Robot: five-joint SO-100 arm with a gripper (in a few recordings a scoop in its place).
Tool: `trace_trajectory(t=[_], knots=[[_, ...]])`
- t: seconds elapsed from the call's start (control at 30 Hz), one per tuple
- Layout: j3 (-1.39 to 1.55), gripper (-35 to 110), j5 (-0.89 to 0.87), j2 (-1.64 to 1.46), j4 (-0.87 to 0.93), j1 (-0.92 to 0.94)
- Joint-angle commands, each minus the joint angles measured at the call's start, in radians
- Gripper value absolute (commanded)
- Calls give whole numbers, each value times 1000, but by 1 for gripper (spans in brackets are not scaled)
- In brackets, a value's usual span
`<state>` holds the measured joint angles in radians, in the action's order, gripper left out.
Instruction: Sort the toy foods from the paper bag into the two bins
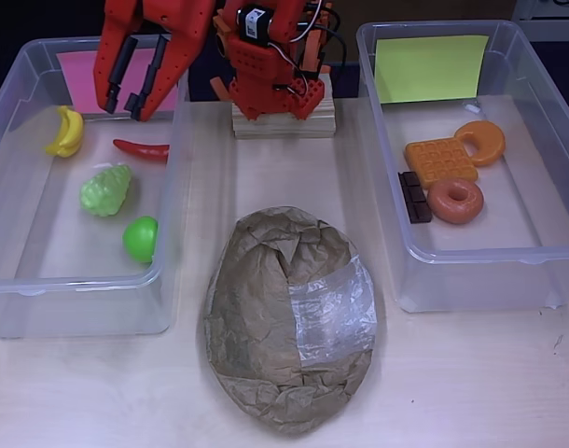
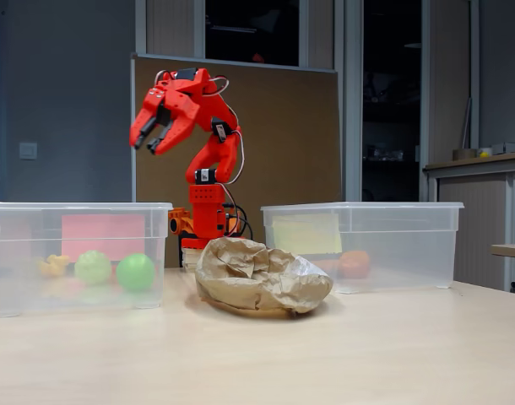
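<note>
- Overhead view: the fingers (image 1: 132, 101) hang parted and empty over the back of the left bin (image 1: 79, 289), the one with the pink sheet (image 1: 79, 75); the fixed view shows them raised well above its rim.
- That bin holds the bananas (image 1: 66, 131), red chili (image 1: 143, 149), grapes (image 1: 106, 189) and green apple (image 1: 141, 239).
- The right bin (image 1: 480, 275), with the yellow-green sheet (image 1: 430, 67), holds the waffle (image 1: 440, 161), croissant (image 1: 482, 141), donut (image 1: 455, 201) and chocolate bar (image 1: 414, 196).
- The paper bag (image 1: 289, 322) lies crumpled on the worktop (image 1: 471, 383) between the bins; whether anything remains inside is hard to tell, as it sits puffed up.
- Risk: a reach into the bag could snag the paper and drag it, finding nothing.
- Risk: a low swing could clip the bin's rim and shift it.
</note>
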<state>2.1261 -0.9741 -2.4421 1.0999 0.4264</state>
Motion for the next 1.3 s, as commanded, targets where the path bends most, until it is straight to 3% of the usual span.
trace_trajectory(t=[0.0, 0.2, 0.37, 0.7, 1.03, 1.27], knots=[[-43, 0, -11, -18, -14, -117], [0, 0, 15, -14, -109, -344], [189, 0, 34, -40, -325, -495], [574, 0, 150, -170, -660, -592], [914, 1, 187, -538, -696, -612], [1015, 3, 273, -701, -571, -566]])
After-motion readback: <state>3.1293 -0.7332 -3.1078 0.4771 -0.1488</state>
